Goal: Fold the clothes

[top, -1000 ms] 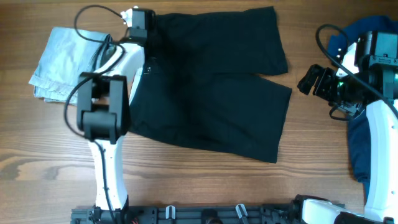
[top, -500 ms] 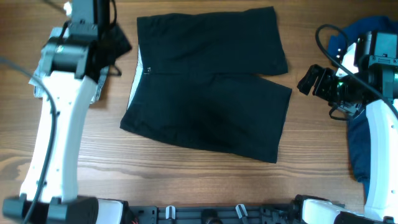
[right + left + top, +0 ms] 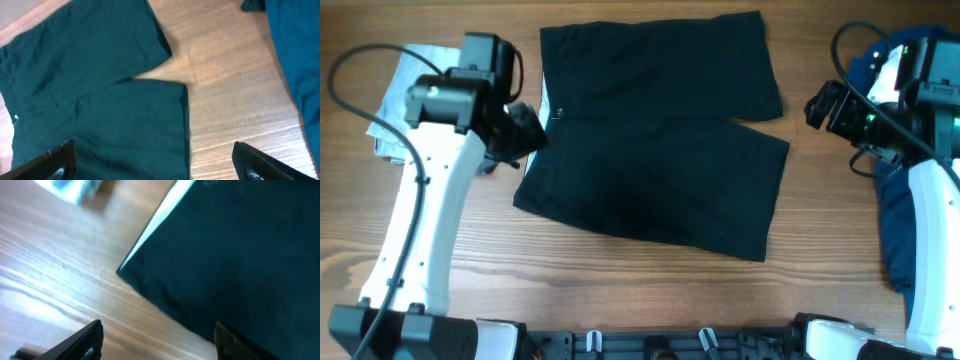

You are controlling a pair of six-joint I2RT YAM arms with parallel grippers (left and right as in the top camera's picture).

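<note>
I have the black shorts spread flat in the middle of the wooden table, waistband to the left and the 2 legs pointing right, the upper leg lying a little apart from the lower one. My left gripper sits just at the waistband edge. In the left wrist view its 2 fingers stand spread with nothing between them, above the bare wood beside the waistband's corner. That picture is blurred, but the fingers are well above the table. The right gripper is off to the right of the shorts, well apart from them, its jaws wide and empty. The pale blue denim piece lies at the far left, partly under the left arm. The royal-blue garment lies at the right edge, beneath the right arm.
</note>
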